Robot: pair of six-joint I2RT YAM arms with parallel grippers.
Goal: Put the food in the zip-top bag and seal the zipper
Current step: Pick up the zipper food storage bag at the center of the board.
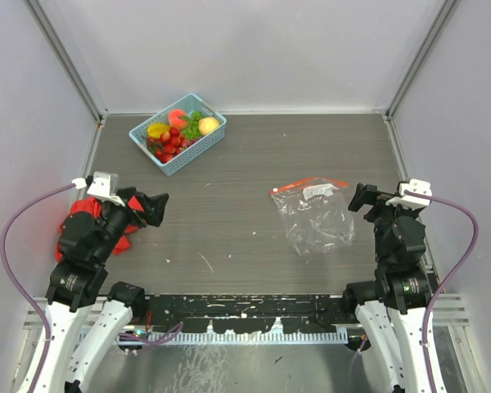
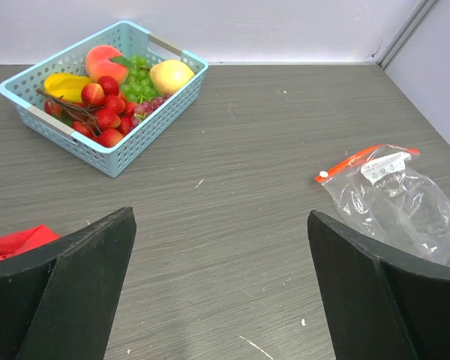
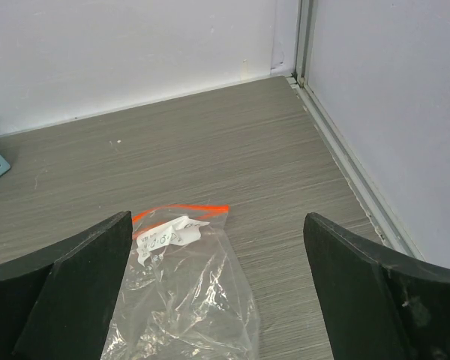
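Observation:
The food (image 1: 178, 135) lies in a light-blue basket (image 1: 200, 151) at the back left: red strawberries (image 2: 105, 112), green grapes (image 2: 137, 81), a yellow lemon (image 2: 170, 75) and a peach (image 2: 105, 62). The clear zip-top bag (image 1: 315, 217) lies flat and empty right of centre, its red-orange zipper (image 1: 307, 184) along the far edge. My left gripper (image 1: 157, 206) hovers open at the near left, far from the basket. My right gripper (image 1: 362, 199) hovers open just right of the bag. In the right wrist view the bag (image 3: 184, 300) and zipper (image 3: 184, 210) sit between the fingers, lower down.
A red cloth (image 1: 74, 221) lies under my left arm at the table's left edge, also seen as a red cloth corner (image 2: 11, 241) in the left wrist view. Grey walls with metal rails (image 1: 405, 155) bound the table on three sides.

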